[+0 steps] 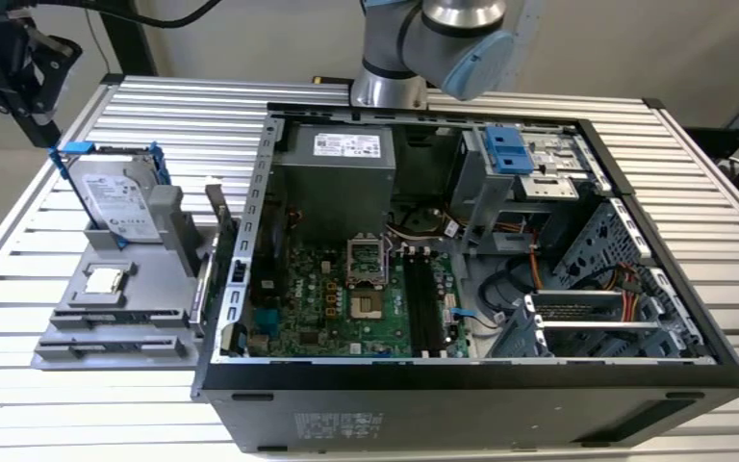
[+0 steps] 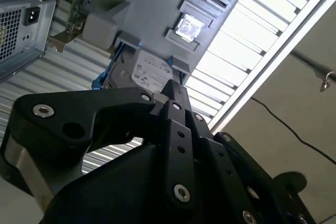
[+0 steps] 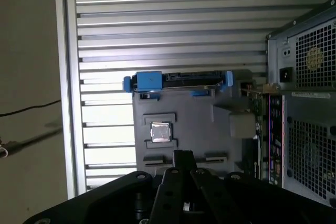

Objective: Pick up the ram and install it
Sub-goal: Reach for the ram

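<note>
The ram stands on edge as a thin dark board in the long low holders at the near end of the grey holder tray. An expansion card also shows in both wrist views, beside the tray. My black gripper hangs high at the exterior view's far left, above and well apart from the tray. In both wrist views the gripper has its fingertips together and holds nothing. Long black slots lie on the motherboard.
A silver hard drive in a blue frame stands at the far end of the tray. A small square chip lies on the tray. The case holds a power supply, cables and drive cages. A slatted metal table carries everything.
</note>
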Controlling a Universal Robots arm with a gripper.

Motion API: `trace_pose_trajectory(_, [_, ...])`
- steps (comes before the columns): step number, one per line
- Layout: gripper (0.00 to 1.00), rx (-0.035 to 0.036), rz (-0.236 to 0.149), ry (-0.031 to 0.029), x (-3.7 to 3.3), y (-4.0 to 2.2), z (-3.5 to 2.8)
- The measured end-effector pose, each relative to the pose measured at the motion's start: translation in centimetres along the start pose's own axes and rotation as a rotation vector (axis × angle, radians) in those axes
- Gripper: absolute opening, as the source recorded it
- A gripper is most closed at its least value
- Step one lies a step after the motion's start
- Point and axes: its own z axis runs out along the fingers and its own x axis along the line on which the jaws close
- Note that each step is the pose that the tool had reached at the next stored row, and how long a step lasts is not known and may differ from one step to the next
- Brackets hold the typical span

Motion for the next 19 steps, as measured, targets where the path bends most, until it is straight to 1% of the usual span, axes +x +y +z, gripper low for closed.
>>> trace_pose_trajectory(4, [0.00, 0.0000, 0.000, 0.0004, -0.04, -0.70, -0.02])
trace_pose_trajectory(11, [0.00, 0.0002, 0.000, 0.0030, -0.10, -1.82, -0.03])
trace_pose_trajectory(16, [0.00, 0.0003, -0.001, 0.0033, -0.15, -2.45, -0.04])
trace_pose_trajectory(19, [0.00, 0.0001, -0.015, 0.0039, -0.16, -2.67, -0.04])
